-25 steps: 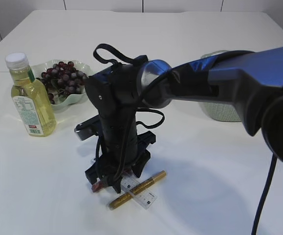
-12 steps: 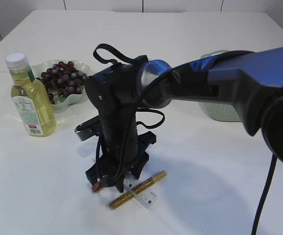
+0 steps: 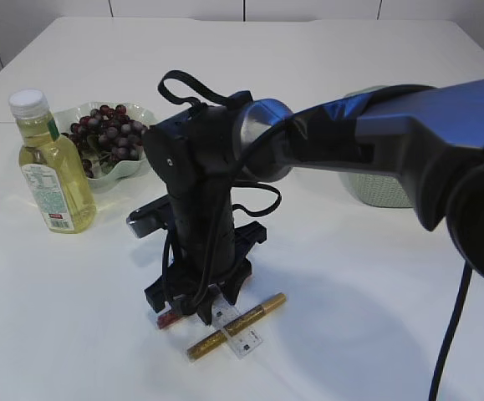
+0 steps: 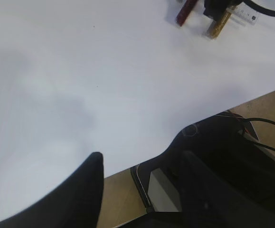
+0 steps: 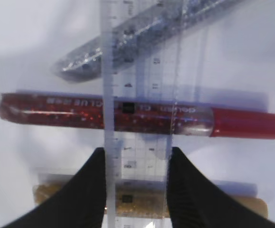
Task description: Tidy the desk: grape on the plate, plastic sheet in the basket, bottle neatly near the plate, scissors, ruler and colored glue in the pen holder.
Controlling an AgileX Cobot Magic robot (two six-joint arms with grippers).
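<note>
White tabletop fills the exterior view, with bare room to the right and front of our right arm. Our right gripper points straight down over a clear plastic ruler that lies across a gold glitter glue pen; a red glitter glue pen shows just left of the fingers. Far left stands a yellow-liquid bottle with a white cap, beside a pale wavy-rimmed plate holding dark grapes. A pale green basket sits behind the arm.

From the left wrist, our left gripper hangs near the table's front edge with its fingers apart and nothing between them.

From the right wrist, the black fingers stand just outside the ruler's two long edges; they grip it. Under the ruler lie a silver glitter pen, the red one and the gold one.
</note>
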